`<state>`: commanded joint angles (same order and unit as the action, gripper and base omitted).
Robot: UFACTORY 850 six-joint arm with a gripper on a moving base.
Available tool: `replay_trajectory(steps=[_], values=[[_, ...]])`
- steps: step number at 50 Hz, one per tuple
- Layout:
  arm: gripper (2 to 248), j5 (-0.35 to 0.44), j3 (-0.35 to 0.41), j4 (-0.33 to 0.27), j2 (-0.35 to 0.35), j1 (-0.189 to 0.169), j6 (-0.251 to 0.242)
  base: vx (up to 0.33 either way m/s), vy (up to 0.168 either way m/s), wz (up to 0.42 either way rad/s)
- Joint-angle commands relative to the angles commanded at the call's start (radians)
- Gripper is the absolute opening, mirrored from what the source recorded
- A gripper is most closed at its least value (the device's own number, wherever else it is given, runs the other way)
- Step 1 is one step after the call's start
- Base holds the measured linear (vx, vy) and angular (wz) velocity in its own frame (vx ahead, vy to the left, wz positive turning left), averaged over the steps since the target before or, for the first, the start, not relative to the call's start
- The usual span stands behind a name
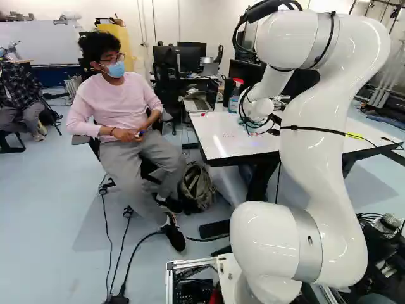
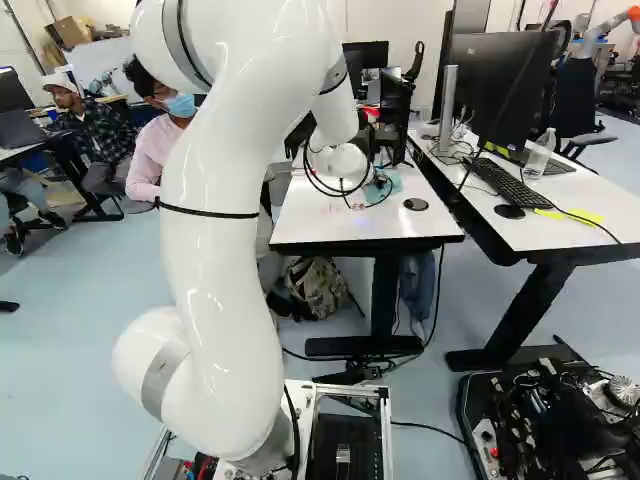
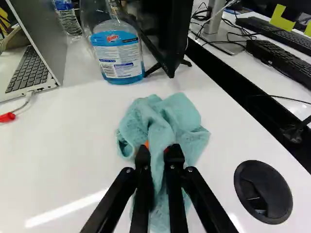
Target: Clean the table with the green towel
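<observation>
On the white table (image 3: pixel 73 150), a wide forward wipe could tip the spray bottle (image 3: pixel 116 51), and the green towel (image 3: pixel 182 116), bunched just short of it, could slip, since the gripper (image 3: pixel 158 151), nearly closed, pinches one middle fold.

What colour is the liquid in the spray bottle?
Blue; it shows best in the wrist view, low in the bottle.

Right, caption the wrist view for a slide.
Gripper pinching a crumpled green towel on a white table, with a bottle of blue cleaner and a laptop beyond.
</observation>
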<state>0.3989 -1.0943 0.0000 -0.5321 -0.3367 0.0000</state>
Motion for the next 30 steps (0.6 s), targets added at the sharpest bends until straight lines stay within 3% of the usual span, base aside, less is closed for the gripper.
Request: replay_trajectory(steps=[30], values=[[37,-0.011,-0.092,-0.005,-0.02,-0.036,0.0,0.0,0.0,0.0]])
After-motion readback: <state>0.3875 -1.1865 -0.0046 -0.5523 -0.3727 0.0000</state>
